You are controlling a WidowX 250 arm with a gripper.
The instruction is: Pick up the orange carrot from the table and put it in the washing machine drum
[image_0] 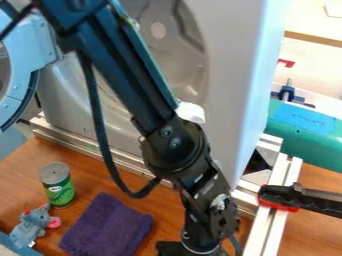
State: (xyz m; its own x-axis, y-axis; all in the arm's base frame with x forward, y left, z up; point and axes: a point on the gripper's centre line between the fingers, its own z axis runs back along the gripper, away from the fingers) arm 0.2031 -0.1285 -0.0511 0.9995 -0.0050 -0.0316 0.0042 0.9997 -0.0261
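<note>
The black gripper (pixel 190 247) hangs at the bottom edge, right of centre, over the wooden table; its lower part is cut off by the edge. To its left, apart from it, lies a folded purple cloth (pixel 108 226). A can with a green label and metal lid (pixel 59 185) stands upright on the left, behind a grey plush mouse (pixel 33 225) with pink ears. The mouse is beside the cloth's left side, near the lower left corner. Whatever the gripper may hold or touch is hidden.
A tall grey-white panel (pixel 234 75) with a rounded recess stands behind the table, along a metal rail (pixel 90 146). At the right, a black and red clamp (pixel 294 198) sits across another rail. Beyond is a green object (pixel 307 142) with blue tape. A blue edge (pixel 10 247) crosses the lower left corner.
</note>
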